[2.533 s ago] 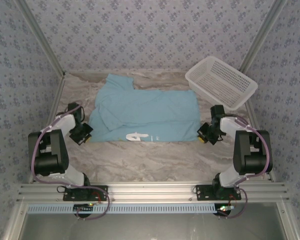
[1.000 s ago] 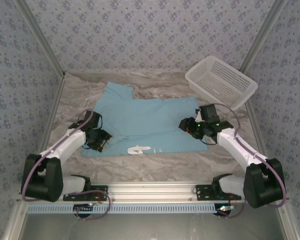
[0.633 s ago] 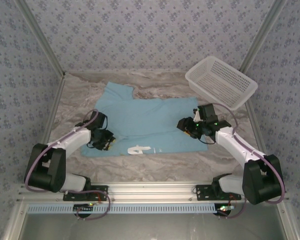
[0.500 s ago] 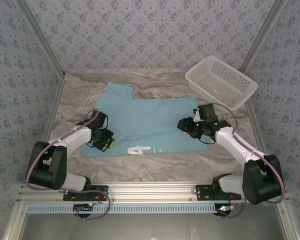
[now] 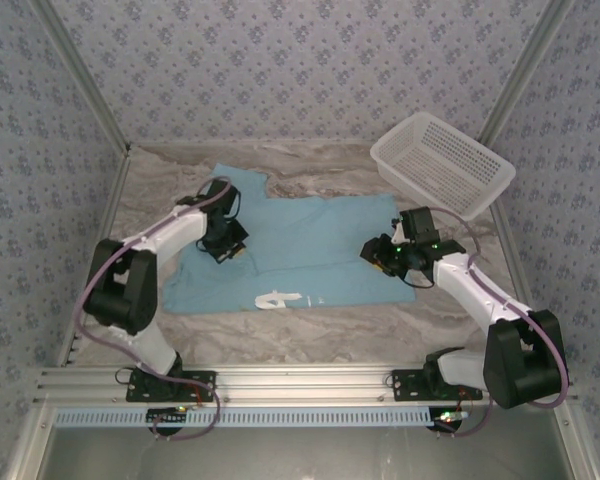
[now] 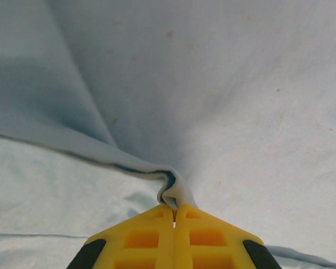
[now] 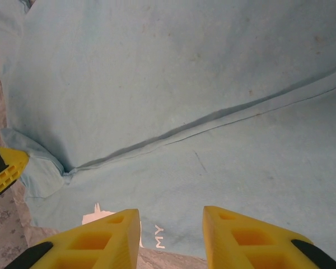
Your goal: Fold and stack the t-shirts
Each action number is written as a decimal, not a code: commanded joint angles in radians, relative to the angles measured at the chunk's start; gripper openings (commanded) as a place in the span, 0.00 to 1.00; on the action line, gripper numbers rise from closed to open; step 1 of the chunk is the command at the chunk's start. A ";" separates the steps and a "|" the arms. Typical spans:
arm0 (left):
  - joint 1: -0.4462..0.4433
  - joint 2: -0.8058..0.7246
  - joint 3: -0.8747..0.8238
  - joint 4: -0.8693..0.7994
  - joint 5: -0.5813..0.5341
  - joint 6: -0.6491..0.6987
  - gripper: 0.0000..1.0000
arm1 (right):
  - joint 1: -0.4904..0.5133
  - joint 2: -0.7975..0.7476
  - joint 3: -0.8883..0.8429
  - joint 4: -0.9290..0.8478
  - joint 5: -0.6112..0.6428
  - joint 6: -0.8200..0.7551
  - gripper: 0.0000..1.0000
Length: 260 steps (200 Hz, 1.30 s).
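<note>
T-shirt (image 5: 315, 240): light blue, spread on the counter (image 5: 310, 320), centre of the overhead frame. It is partly folded, with a sleeve pointing to the upper left. White lettering (image 5: 278, 299) shows at its near edge.

Left end effector (image 6: 175, 208): jaws pressed fully together, a small ridge of shirt cloth nipped between the yellow tips. A crease runs from the pinch off to the left of the wrist frame. Overhead, it sits on the shirt's left part, just left of centre.

Right end effector (image 7: 171, 214): jaws apart with a clear gap, nothing between them. It hangs over the shirt's right edge, centre-right overhead. A long fold line crosses the cloth beneath it.

Basket (image 5: 442, 165): white mesh, upper right, off the shirt.
</note>
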 commanded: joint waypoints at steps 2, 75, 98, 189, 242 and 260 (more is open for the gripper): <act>-0.041 0.079 0.120 -0.139 -0.071 0.141 0.00 | -0.010 0.004 0.028 -0.041 -0.001 0.007 0.36; -0.105 0.230 0.277 -0.162 -0.132 0.283 0.00 | -0.024 0.019 0.008 -0.047 -0.017 0.008 0.35; -0.113 0.265 0.321 -0.178 -0.149 0.318 0.02 | -0.025 0.026 0.009 -0.047 -0.018 0.008 0.35; 0.101 -0.162 -0.049 -0.148 -0.088 0.132 0.37 | -0.066 0.000 -0.023 -0.138 0.100 -0.007 0.33; 0.313 -0.180 -0.326 0.019 0.098 0.042 0.26 | -0.069 0.166 -0.020 -0.128 0.138 -0.047 0.29; 0.321 -0.162 -0.365 0.013 0.058 0.027 0.26 | -0.072 0.210 -0.024 -0.177 0.182 -0.045 0.28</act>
